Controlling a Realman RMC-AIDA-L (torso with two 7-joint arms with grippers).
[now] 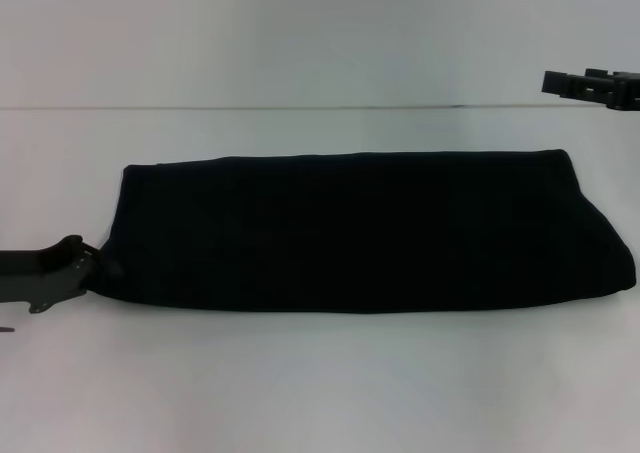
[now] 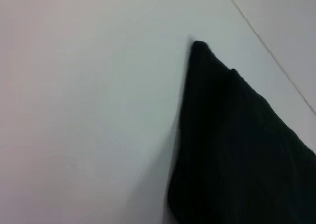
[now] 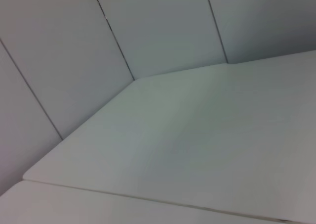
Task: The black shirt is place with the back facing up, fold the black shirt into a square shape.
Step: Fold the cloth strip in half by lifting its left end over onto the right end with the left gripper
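Note:
The black shirt (image 1: 360,231) lies on the white table (image 1: 320,383), folded into a long band that runs from left to right. No lettering shows on it. My left gripper (image 1: 97,264) is low at the shirt's near left corner, right against the cloth. The left wrist view shows that end of the shirt (image 2: 237,145) with a pointed corner on the table. My right gripper (image 1: 562,82) is raised at the far right, beyond the shirt's far right corner and apart from it. The right wrist view shows only bare table (image 3: 197,145) and wall panels.
A seam in the white table top runs behind the shirt. Bare white table surface lies in front of the shirt and to its left (image 2: 79,110).

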